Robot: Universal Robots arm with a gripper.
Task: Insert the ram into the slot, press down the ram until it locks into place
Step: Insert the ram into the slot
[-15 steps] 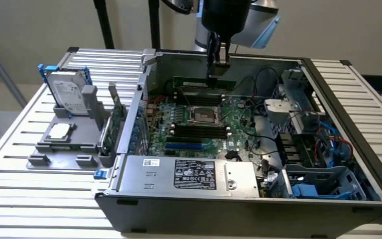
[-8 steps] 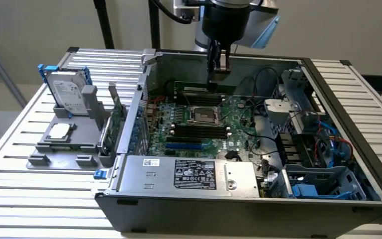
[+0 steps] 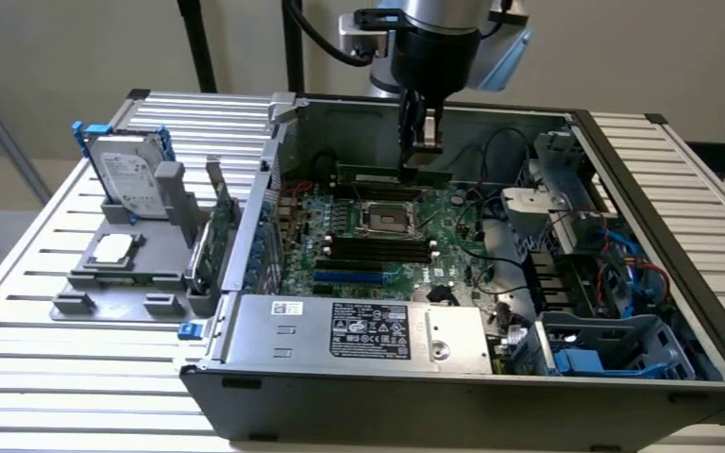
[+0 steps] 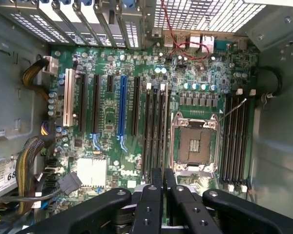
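The fingers (image 3: 430, 132) were drawn close together, nearly shut, and pinched the ram (image 3: 376, 174) by its upper edge. The green stick hung level beneath them. In the wrist view the two fingers (image 4: 151, 204) showed a narrow gap between their tips, consistent with a thin board clamped edge-on.

The ram was held in the air inside the open computer case (image 3: 463, 406), clear of the motherboard (image 3: 445, 255) and touching nothing else. It looked parallel to the rows of black memory sockets. The slot (image 4: 156, 122), one of the parallel black sockets beside the empty CPU socket (image 4: 195, 144), lay roughly in line with the fingers in the wrist view. In the exterior view that bank (image 3: 369, 247) sat on the near side of the CPU socket (image 3: 388, 219), with the blue slot (image 3: 350, 276) just beyond it. Which socket of the group was aimed at could not be told.

By my judgement the step in hand was the approach: the ram was gripped and carried over the board, but not yet seated. The next move would call for lining the stick's lower edge squarely over one socket, between its end clips, and keeping it upright. A straight, even push would be needed for both clips to catch. The case stood on a slatted tabletop (image 3: 35, 377).
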